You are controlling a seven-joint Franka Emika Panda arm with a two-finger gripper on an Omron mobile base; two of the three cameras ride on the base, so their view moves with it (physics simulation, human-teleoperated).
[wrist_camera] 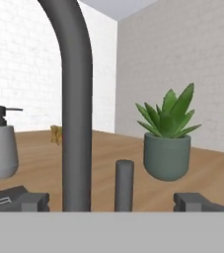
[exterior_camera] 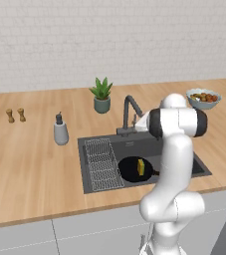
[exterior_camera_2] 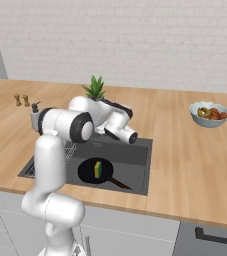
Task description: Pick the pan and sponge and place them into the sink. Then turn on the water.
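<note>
The black pan (exterior_camera: 129,170) (exterior_camera_2: 89,171) lies flat in the dark grey sink (exterior_camera: 134,143) (exterior_camera_2: 135,155), its thin handle toward the front right. The green-and-yellow sponge (exterior_camera: 141,167) (exterior_camera_2: 98,169) rests on the pan. My gripper (wrist_camera: 114,202) is open, held above the sink's back edge and facing the dark faucet (exterior_camera: 129,107) (wrist_camera: 76,99). The faucet's upright pipe and its short lever (wrist_camera: 124,185) stand between my fingertips (wrist_camera: 32,201), and I cannot tell whether they touch. The water is out of view.
A grey soap dispenser (exterior_camera: 60,132) (wrist_camera: 0,148) stands left of the sink, with a wire rack (exterior_camera: 103,163) in the sink's left part. A potted plant (exterior_camera: 102,95) (exterior_camera_2: 95,89) (wrist_camera: 168,143) sits behind the faucet. A fruit bowl (exterior_camera: 203,98) (exterior_camera_2: 210,114) is far right, two small shakers (exterior_camera: 15,115) far left.
</note>
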